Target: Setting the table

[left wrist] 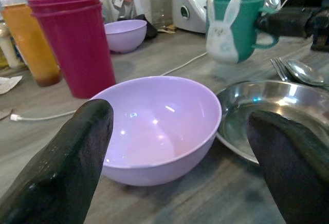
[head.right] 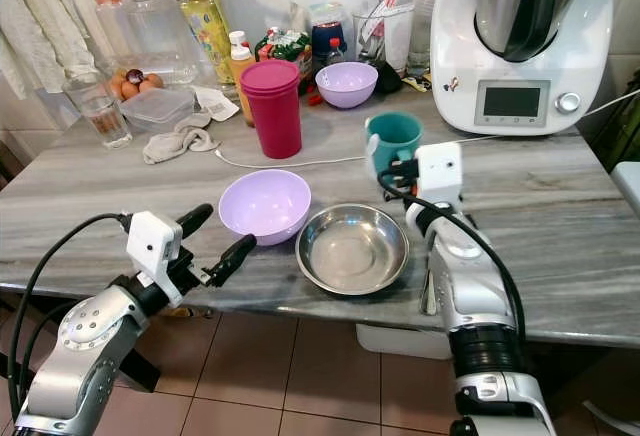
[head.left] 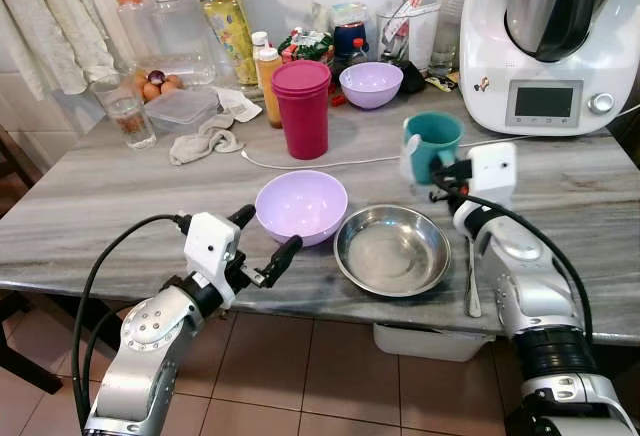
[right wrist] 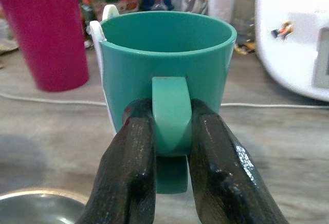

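The right gripper [right wrist: 172, 131] pinches the handle of the teal rabbit-decorated mug [right wrist: 167, 75] behind the round steel dish [head.left: 392, 249]. The left gripper [head.left: 268, 239] gapes beside the lilac plastic bowl [head.left: 301, 205] on the grey marble counter [head.left: 90, 206].

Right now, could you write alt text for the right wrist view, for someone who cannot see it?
Two black fingers of the right tool pinch the handle of a teal mug above a grey marbled counter. A magenta tumbler stands behind it to one side, a white kitchen machine to the other.

A home kitchen: grey stone counter [head.left: 120, 206], white food processor [head.left: 545, 46], eggs [head.left: 155, 84], bottles, tiled wall.
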